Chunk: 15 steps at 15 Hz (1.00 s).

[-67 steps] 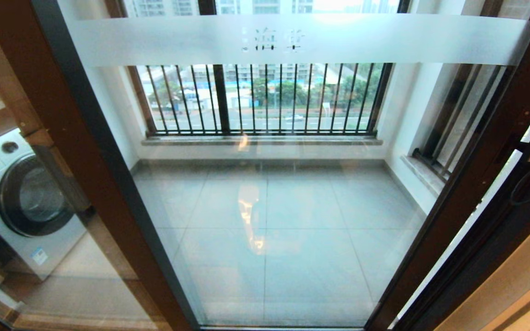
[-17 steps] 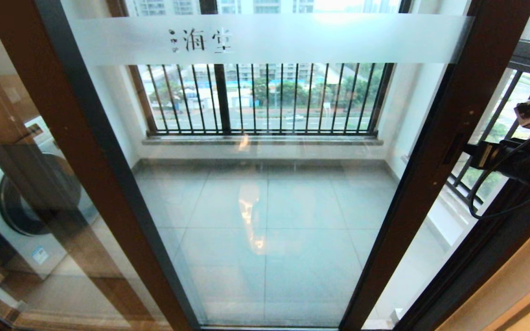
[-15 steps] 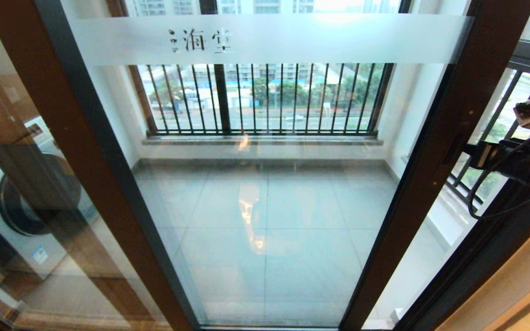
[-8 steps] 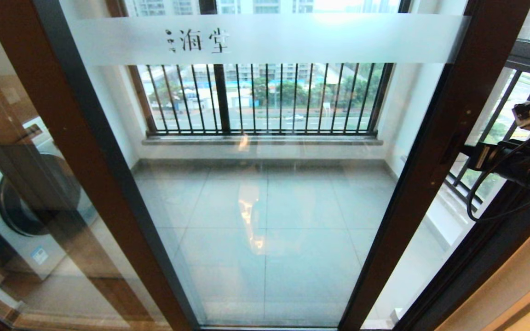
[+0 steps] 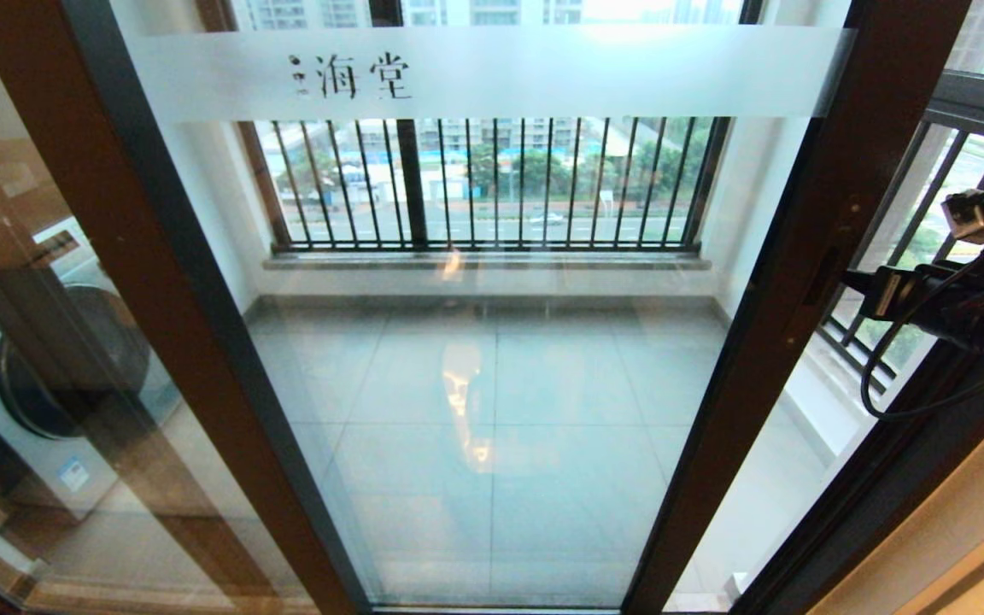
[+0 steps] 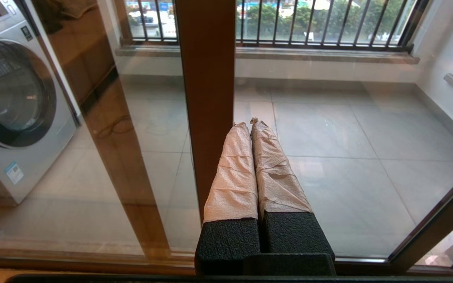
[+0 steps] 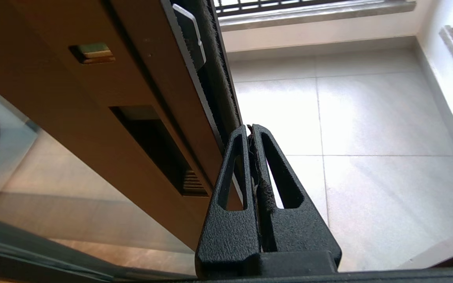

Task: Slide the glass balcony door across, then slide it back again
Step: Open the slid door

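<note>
Right gripper, fingers pressed together on nothing, sits against the edge of the glass balcony door beside its handle slot, seen in the head and wrist views; left gripper, closed too, faces a brown stile; barred window beyond.

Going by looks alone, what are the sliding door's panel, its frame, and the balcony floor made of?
The glass balcony door: clear glass, since the balcony shows through it, with a frosted band bearing characters. Its stile: smooth matte brown, probably coated metal, though wood-look finish can't be excluded; a fuzzy dark seal strip lines its edge. The floor: glossy pale tiles with visible grout lines, likely ceramic.
</note>
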{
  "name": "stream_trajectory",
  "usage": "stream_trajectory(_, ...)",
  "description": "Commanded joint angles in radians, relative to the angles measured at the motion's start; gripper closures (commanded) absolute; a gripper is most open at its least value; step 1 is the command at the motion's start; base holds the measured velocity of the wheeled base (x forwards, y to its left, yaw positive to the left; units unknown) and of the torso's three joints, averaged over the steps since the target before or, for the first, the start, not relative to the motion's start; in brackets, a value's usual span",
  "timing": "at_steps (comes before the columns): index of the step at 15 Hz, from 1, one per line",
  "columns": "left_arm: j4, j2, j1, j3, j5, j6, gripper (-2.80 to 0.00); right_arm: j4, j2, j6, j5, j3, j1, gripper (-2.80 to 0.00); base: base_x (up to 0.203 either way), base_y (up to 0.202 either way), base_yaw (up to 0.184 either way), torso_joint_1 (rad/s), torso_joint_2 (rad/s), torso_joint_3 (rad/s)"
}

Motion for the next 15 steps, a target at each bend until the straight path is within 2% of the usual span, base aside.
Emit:
stream_trajectory(1, -0.001, 0.001, 0.002, 0.034, 0.000, 0.000, 0.00, -0.005, -0.006, 0.000, 0.002, 0.008, 0.007, 0.00, 0.000, 0.000, 0.000, 0.000, 0.00, 0.000)
stream_trajectory(5, -0.001, 0.001, 0.001, 0.034, 0.000, 0.000, 0.00, -0.005, -0.008, 0.000, -0.001, 0.010, 0.017, 0.00, 0.000, 0.000, 0.000, 0.000, 0.00, 0.000)
stream_trajectory(9, 0.000, 0.001, 0.001, 0.034, 0.000, 0.000, 0.00, -0.012, -0.016, -0.003, -0.074, 0.030, 0.073, 0.00, 0.000, 0.000, 0.000, 0.000, 0.00, 0.000)
stream_trajectory(15, 0.000, 0.001, 0.002, 0.034, 0.000, 0.000, 0.00, -0.025, -0.019, -0.002, -0.079, 0.037, 0.086, 0.00, 0.000, 0.000, 0.000, 0.000, 0.00, 0.000)
